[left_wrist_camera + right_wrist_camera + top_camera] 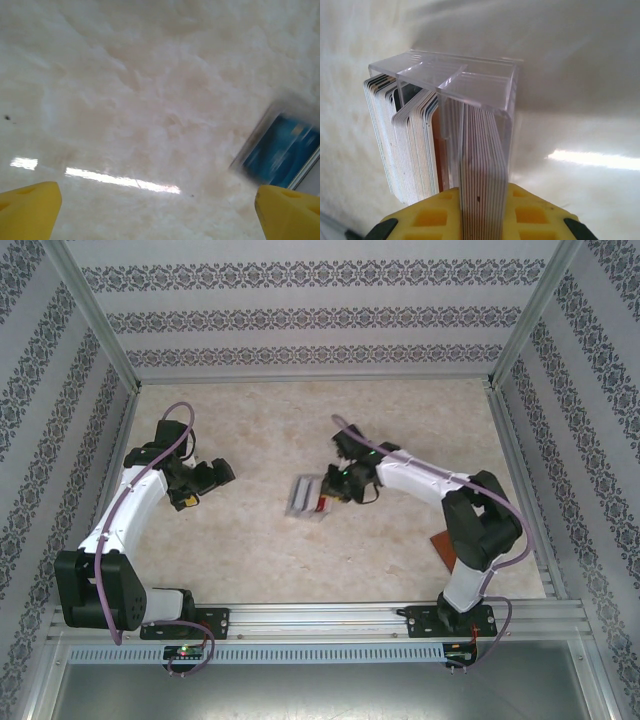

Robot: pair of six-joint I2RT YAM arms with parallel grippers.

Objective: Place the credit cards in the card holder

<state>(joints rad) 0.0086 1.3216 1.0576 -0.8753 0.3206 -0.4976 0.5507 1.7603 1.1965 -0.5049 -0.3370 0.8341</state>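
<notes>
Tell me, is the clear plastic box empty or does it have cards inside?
It has cards inside. The right wrist view shows the clear plastic box with stacks of cards in every visible compartment.

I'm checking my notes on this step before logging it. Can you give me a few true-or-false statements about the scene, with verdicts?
1. The left tool is open and empty. True.
2. The credit cards stand in a clear rack with three compartments. True.
3. The card holder lies beside the left arm's base. False: it lies on the table by the right arm.
4. The right tool hovers clear of the cards. False: it is shut on a stack of them.
</notes>
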